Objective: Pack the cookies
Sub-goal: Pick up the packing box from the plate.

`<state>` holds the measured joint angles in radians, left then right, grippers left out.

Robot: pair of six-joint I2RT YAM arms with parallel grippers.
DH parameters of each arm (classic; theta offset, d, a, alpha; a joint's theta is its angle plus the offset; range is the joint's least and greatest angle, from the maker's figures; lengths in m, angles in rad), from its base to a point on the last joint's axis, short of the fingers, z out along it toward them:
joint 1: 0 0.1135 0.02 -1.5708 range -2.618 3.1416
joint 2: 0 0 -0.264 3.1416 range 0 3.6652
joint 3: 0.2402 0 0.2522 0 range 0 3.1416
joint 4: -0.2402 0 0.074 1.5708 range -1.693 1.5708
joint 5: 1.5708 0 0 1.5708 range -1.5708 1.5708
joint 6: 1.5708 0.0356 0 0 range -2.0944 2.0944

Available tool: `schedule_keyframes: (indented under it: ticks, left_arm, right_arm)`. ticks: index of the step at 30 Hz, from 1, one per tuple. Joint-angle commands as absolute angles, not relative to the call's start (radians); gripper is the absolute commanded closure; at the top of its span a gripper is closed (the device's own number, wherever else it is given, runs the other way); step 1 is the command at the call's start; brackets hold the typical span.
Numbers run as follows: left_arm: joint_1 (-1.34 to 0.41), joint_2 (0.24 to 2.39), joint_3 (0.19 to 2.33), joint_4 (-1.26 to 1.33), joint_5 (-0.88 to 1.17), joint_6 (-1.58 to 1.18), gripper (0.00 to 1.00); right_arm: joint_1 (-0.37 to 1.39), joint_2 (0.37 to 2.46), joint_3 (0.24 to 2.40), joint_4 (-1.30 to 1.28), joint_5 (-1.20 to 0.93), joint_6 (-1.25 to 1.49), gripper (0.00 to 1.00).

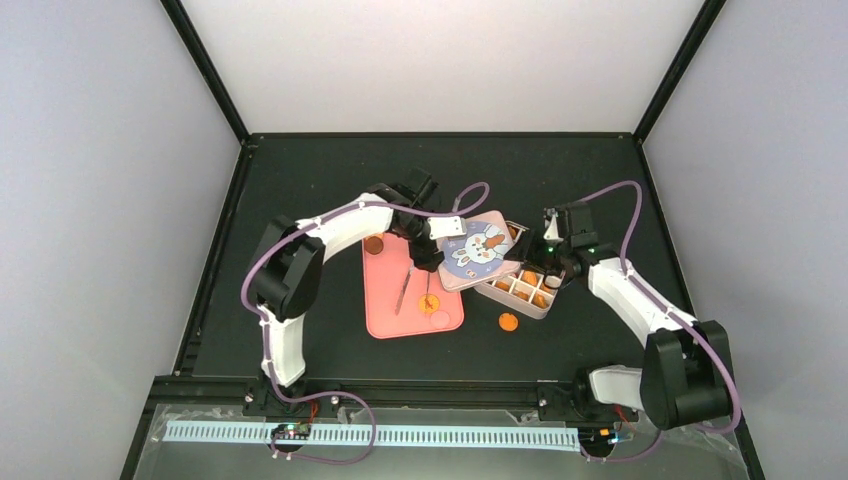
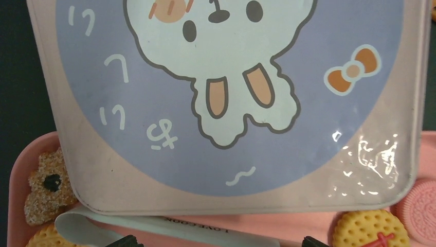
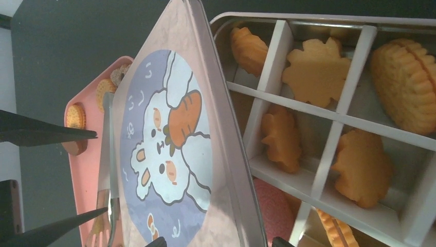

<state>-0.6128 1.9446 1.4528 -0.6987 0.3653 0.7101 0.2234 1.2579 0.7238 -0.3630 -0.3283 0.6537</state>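
Your left gripper (image 2: 218,242) gapes wide, empty, bunny lid (image 2: 231,103) just ahead. Your right gripper (image 3: 218,243) has its jaws flanking the lid's rim; gripping or not, cannot tell.

The left arm (image 1: 338,224) and right arm (image 1: 632,296) wear white shells, black joints and looping purple cables (image 1: 620,186).

Tray (image 1: 385,322) on table (image 1: 300,180), left of divided box (image 1: 546,308); lid (image 1: 478,250) between, tilted against box's left rim, overhanging tray's far right corner; tongs (image 1: 405,290) on tray; cookies (image 3: 313,67) in box compartments; lone cookie (image 1: 508,321) on table just before box.
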Motion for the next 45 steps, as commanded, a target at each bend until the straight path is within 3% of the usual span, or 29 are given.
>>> schedule_keyframes:
  ticks: [1, 12, 22, 26, 35, 40, 45]
  left_arm:
    - [-0.621, 1.972, 1.491, -0.675, 0.324, 0.733, 0.18]
    - [-0.637, 2.018, 1.460, -0.632, 0.318, 0.759, 0.25]
    - [-0.653, 2.023, 1.460, -0.653, 0.329, 0.797, 0.27]
    - [-0.654, 2.023, 1.460, -0.662, 0.330, 0.806, 0.28]
    - [-0.655, 2.023, 1.454, -0.667, 0.329, 0.810, 0.28]
    - [-0.656, 2.019, 1.449, -0.670, 0.327, 0.813, 0.28]
    - [-0.656, 1.998, 1.447, -0.685, 0.328, 0.815, 0.28]
  right_arm:
    - [0.227, 1.284, 0.739, -0.301, -0.383, 0.677, 0.48]
    - [0.225, 1.284, 0.716, -0.221, -0.432, 0.779, 0.68]
    - [0.226, 1.285, 0.630, -0.064, -0.499, 0.897, 0.69]
    - [0.226, 1.303, 0.656, -0.103, -0.455, 0.851, 0.60]
    - [0.265, 1.393, 0.676, -0.044, -0.509, 0.848, 0.60]
    - [0.294, 1.373, 0.678, -0.001, -0.537, 0.868, 0.68]
    - [0.289, 1.322, 0.711, -0.085, -0.481, 0.835, 0.95]
